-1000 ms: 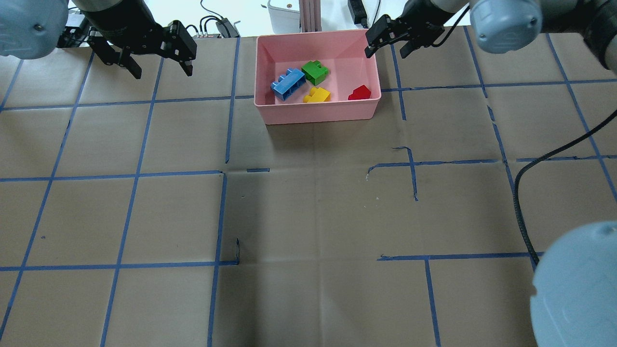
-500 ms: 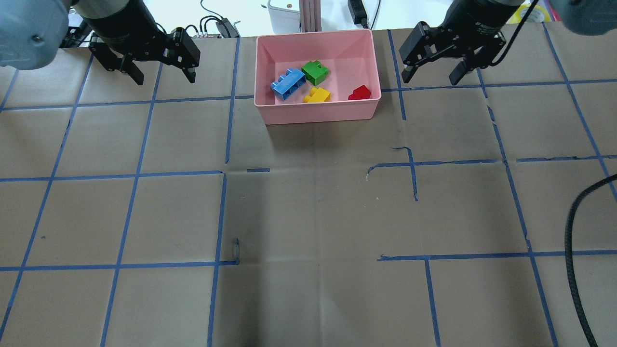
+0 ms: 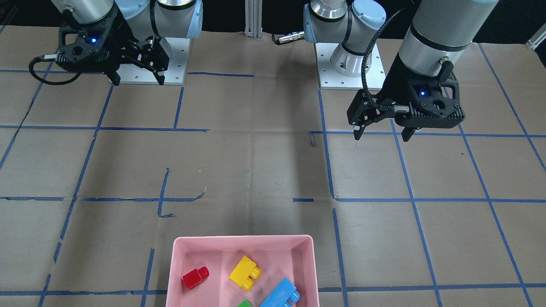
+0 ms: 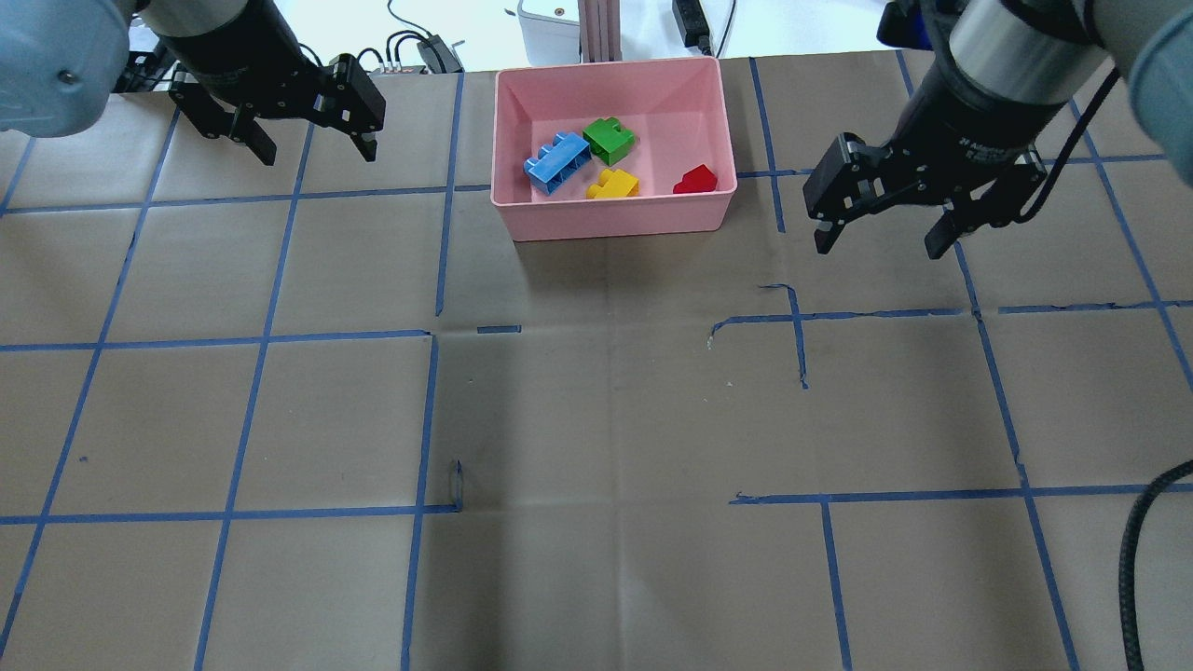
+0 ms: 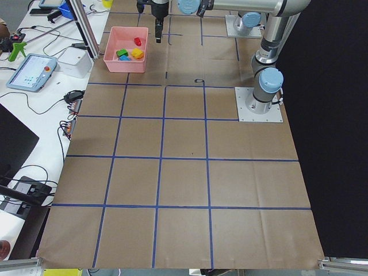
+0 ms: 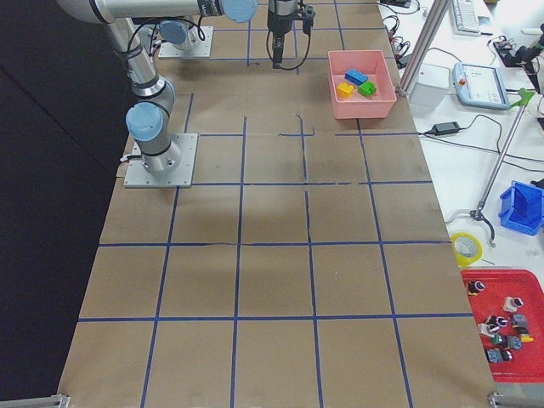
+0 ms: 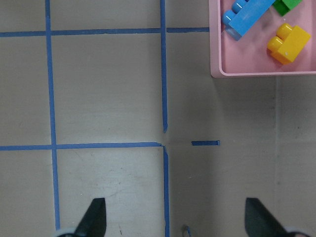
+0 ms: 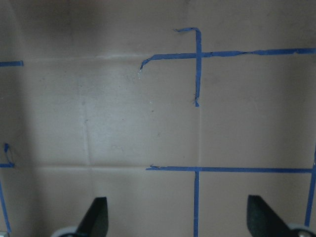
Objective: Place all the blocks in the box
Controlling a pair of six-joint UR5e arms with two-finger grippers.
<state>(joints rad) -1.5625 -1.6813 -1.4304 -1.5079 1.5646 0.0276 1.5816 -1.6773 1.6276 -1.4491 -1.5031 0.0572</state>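
Observation:
The pink box (image 4: 615, 228) stands at the far middle of the table. In it lie the blue block (image 4: 556, 163), green block (image 4: 610, 139), yellow block (image 4: 612, 184) and red block (image 4: 695, 179). My left gripper (image 4: 317, 149) is open and empty, above the table to the left of the box. My right gripper (image 4: 878, 244) is open and empty, to the right of the box and a little nearer. The left wrist view shows the box corner (image 7: 247, 74) with the blue block (image 7: 247, 17) and yellow block (image 7: 289, 43). The right wrist view shows only bare table between the open fingers (image 8: 96, 217).
Brown paper with blue tape lines (image 4: 280, 335) covers the table. A black cable (image 4: 1132, 559) hangs at the near right. Cables and a white device (image 4: 550, 28) sit beyond the far edge behind the box.
My right gripper has moved from the box's far right corner to the right and back toward the robot, staying open. The left gripper has barely moved. The blocks have not moved.

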